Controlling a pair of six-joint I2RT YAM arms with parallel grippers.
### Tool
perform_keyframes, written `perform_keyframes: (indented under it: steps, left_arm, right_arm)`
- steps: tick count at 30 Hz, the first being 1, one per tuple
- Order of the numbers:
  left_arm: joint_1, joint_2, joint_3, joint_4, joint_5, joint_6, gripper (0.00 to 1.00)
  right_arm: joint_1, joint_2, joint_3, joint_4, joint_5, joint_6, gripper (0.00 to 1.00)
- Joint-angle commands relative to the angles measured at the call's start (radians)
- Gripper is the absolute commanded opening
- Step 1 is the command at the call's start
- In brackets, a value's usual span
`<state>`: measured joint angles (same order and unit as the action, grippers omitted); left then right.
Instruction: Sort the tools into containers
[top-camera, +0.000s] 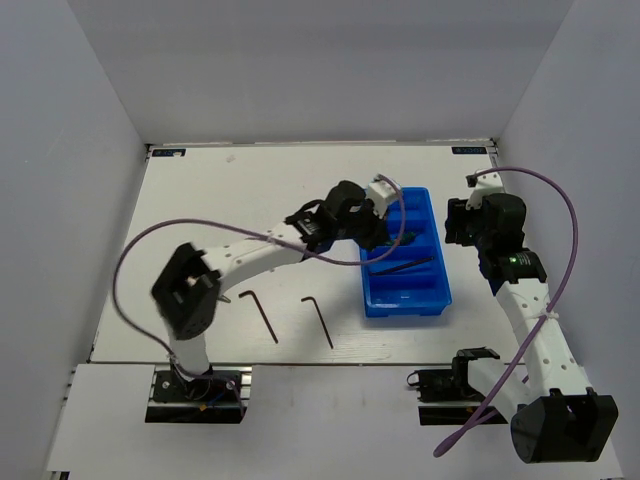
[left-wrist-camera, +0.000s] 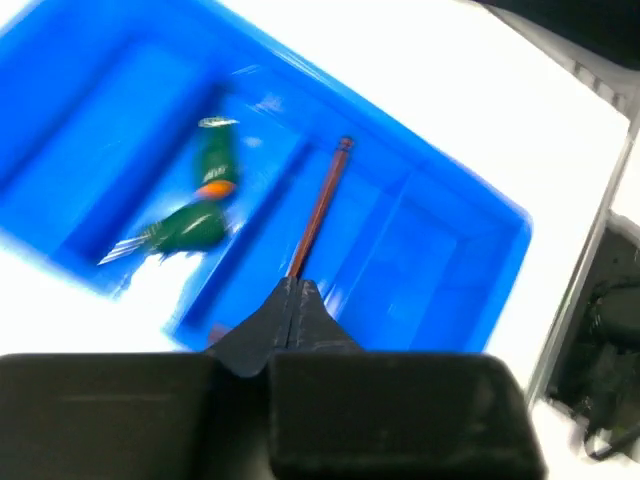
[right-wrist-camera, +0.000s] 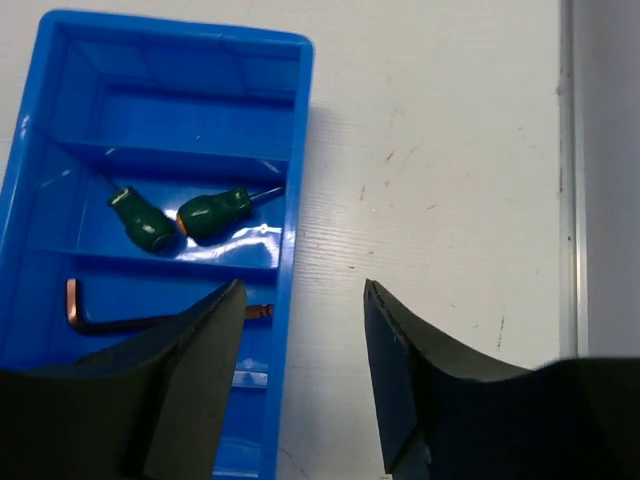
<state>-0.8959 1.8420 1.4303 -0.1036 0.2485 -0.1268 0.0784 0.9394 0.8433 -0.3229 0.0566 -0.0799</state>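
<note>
The blue tray (top-camera: 440, 290) lies right of the table's centre. Two green-handled screwdrivers (right-wrist-camera: 140, 222) (right-wrist-camera: 215, 212) rest together in one compartment (left-wrist-camera: 180, 230). A thin L-shaped hex key (right-wrist-camera: 110, 322) lies flat in the neighbouring compartment (top-camera: 405, 267) (left-wrist-camera: 320, 205). Two more hex keys (top-camera: 262, 312) (top-camera: 320, 320) lie on the table left of the tray. My left gripper (left-wrist-camera: 297, 290) hovers over the tray (top-camera: 384, 236), shut, with nothing seen between its fingers. My right gripper (right-wrist-camera: 302, 295) stands open over the tray's right rim (top-camera: 462, 225), holding nothing.
White walls close in the table at the back and both sides. The right arm's purple cable (top-camera: 560, 200) loops above the table's right part. A metal strip (right-wrist-camera: 568, 170) runs along the right edge.
</note>
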Motion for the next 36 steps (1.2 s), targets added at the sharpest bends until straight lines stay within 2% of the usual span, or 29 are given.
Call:
perform_keyframes:
  steps: [1,2,3,4,5,6,8,9,11,12,13,15,20,27,31,36]
  left_arm:
    - [0.008,-0.226,-0.065,-0.186,-0.452,-0.250,0.00]
    - [0.018,-0.259,-0.095,-0.284,-0.544,-0.333,0.00]
    - [0.018,-0.324,-0.111,-0.397,-0.630,-0.576,0.00]
    - [0.018,-0.354,-0.126,-0.614,-0.740,-0.688,0.00]
    - [0.028,-0.386,-0.174,-0.690,-0.767,-0.758,0.04]
    - [0.028,-0.418,-0.207,-0.761,-0.788,-0.909,0.17]
    - [0.037,-0.528,-0.351,-0.803,-0.756,-0.942,0.41]
    - [0.060,-0.561,-0.401,-0.812,-0.741,-0.994,0.46]
    - [0.081,-0.639,-0.535,-0.788,-0.704,-1.007,0.52]
    - [0.104,-0.658,-0.572,-0.797,-0.692,-1.030,0.52]
    - [0.115,-0.671,-0.631,-0.797,-0.681,-1.045,0.52]
    - [0.126,-0.690,-0.671,-0.782,-0.652,-1.045,0.48]
    - [0.184,-0.635,-0.703,-0.783,-0.629,-1.059,0.48]
    - [0.204,-0.488,-0.725,-0.605,-0.540,-0.987,0.40]
    - [0.213,-0.416,-0.692,-0.596,-0.531,-0.975,0.40]
    - [0.222,-0.405,-0.712,-0.596,-0.531,-0.965,0.40]
  right_arm:
    - [-0.003,-0.013,0.042,-0.022,-0.118,-0.029,0.55]
    - [-0.002,-0.011,0.042,-0.030,-0.203,-0.037,0.30]
    - [-0.003,-0.008,0.040,-0.039,-0.231,-0.041,0.17]
    - [-0.003,0.001,0.043,-0.059,-0.262,-0.046,0.07]
    - [-0.002,0.006,0.043,-0.065,-0.347,-0.061,0.00]
    - [-0.003,0.009,0.045,-0.068,-0.368,-0.064,0.00]
    - [0.001,0.027,0.042,-0.090,-0.441,-0.081,0.00]
    - [0.004,0.030,0.039,-0.088,-0.458,-0.083,0.00]
    - [0.006,0.044,0.043,-0.102,-0.526,-0.095,0.25]
    - [0.006,0.047,0.053,-0.113,-0.543,-0.100,0.37]
    - [0.006,0.048,0.059,-0.123,-0.558,-0.100,0.40]
    - [0.009,0.058,0.060,-0.130,-0.590,-0.101,0.38]
    - [0.029,0.072,0.062,-0.133,-0.592,-0.095,0.36]
    - [0.034,0.062,0.053,-0.128,-0.575,-0.093,0.36]
    - [0.034,0.059,0.051,-0.128,-0.571,-0.089,0.36]
    - [0.031,0.047,0.046,-0.123,-0.561,-0.087,0.36]
